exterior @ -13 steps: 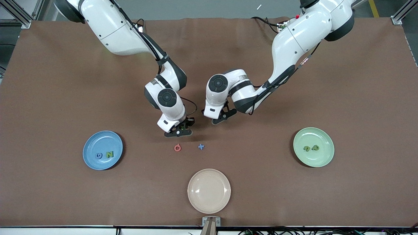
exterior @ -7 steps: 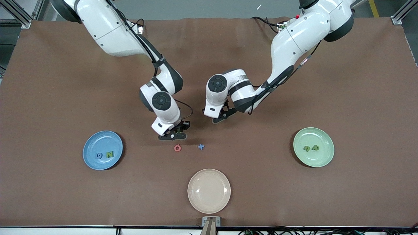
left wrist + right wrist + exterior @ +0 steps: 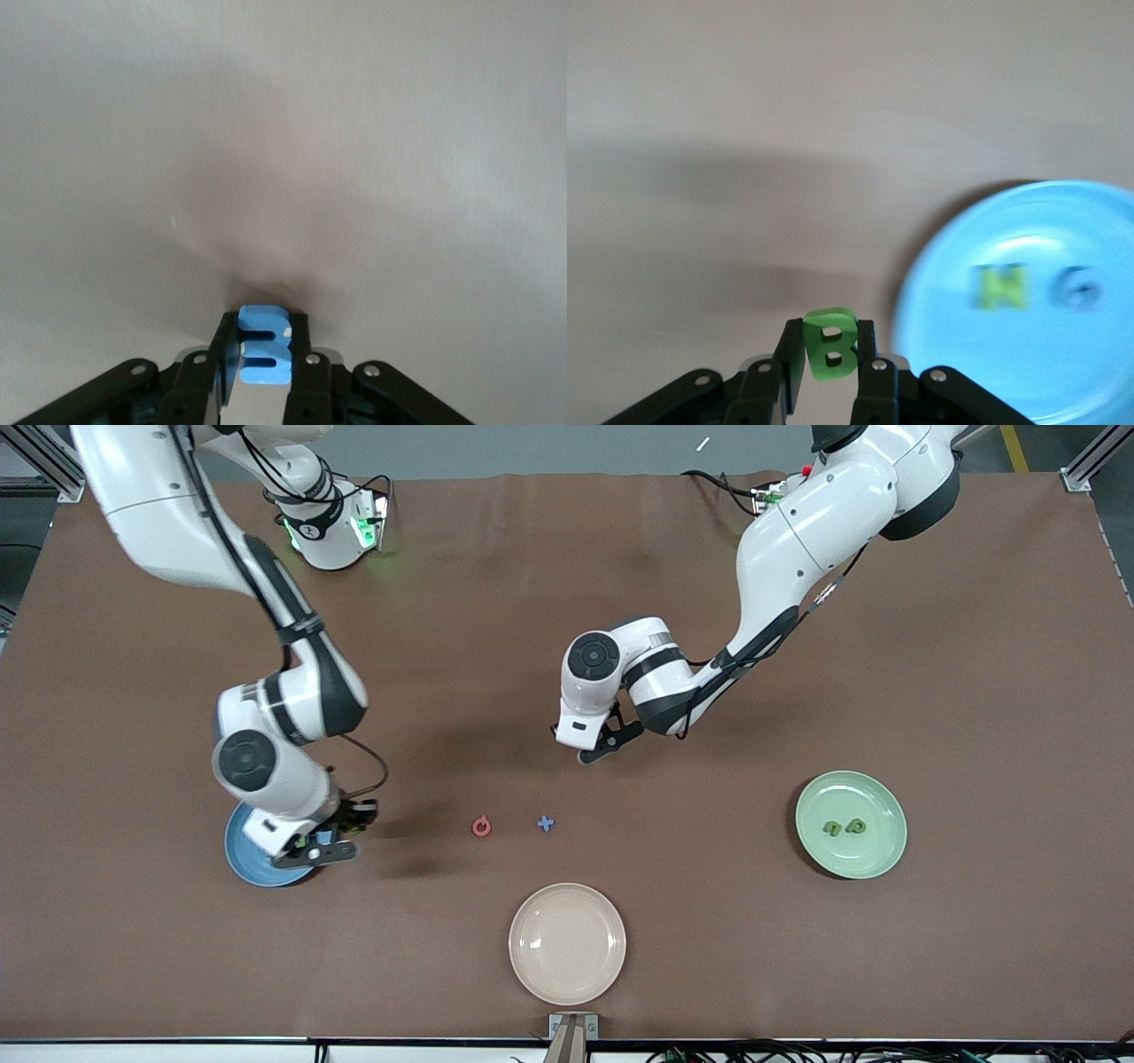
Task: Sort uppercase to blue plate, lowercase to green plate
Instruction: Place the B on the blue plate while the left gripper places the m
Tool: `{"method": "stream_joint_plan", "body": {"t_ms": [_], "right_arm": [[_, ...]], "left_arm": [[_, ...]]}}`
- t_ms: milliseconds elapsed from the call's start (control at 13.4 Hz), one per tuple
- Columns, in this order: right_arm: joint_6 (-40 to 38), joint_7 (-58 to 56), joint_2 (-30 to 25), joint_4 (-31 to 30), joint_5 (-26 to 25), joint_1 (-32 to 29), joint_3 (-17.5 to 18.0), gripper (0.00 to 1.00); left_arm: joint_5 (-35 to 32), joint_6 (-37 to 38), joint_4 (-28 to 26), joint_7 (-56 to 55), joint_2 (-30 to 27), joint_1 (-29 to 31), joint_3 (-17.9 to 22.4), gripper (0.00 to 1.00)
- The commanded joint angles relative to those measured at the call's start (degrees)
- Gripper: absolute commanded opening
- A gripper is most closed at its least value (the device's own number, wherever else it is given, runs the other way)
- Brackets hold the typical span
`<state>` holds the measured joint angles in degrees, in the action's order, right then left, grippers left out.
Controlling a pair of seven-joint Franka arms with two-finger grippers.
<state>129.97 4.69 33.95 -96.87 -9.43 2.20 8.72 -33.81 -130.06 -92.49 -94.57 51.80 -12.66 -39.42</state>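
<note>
Now right hand (image 3: 829, 372) pinches small green foam B (image 3: 829, 343).

The right pincer (image 3: 321, 849), clamped on the green B (image 3: 829, 348), has swung away from the worktop's middle, where it hung just above the red-pink Q (image 3: 481, 825), toward the right arm's end and now hangs over the edge of the blue plate (image 3: 246, 864), hiding the G (image 3: 1075, 289) and N (image 3: 999, 287) in the front view. The left pincer (image 3: 601, 746) has closed in on the blue m (image 3: 263, 345)
</note>
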Motion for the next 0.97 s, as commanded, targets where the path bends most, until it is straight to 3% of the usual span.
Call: {"method": "stream_joint_plan", "body": {"t_ms": [0,447,745,819,894], "right_arm": [[0.37,-9.22,-0.37,-1.48,-0.94,-5.35,1.3,0.1],[0.72,-21.91,2.78,-1.74,-1.03,-11.43,1.21,0.26],[0.64,-22.27,4.28,-1.74,-1.03,-11.96,1.21,0.69],[0.46,-22.18,4.02,-1.57,-1.03,-11.79,1.29,0.77],[0.29,-21.57,3.76,-1.22,-0.86,-11.44,1.73,0.77]], "left_arm": [[-1.08,2.0,0.55,0.17,-3.98,3.77,0.57,0.01],[-2.48,11.32,5.13,11.49,-7.76,12.38,0.3,0.01],[-2.48,14.39,4.95,23.08,-8.21,21.6,0.22,0.02],[-2.48,14.49,4.95,25.72,-8.21,24.24,0.04,0.02],[-2.48,14.57,4.86,27.49,-8.21,26.01,0.04,0.04]]}}
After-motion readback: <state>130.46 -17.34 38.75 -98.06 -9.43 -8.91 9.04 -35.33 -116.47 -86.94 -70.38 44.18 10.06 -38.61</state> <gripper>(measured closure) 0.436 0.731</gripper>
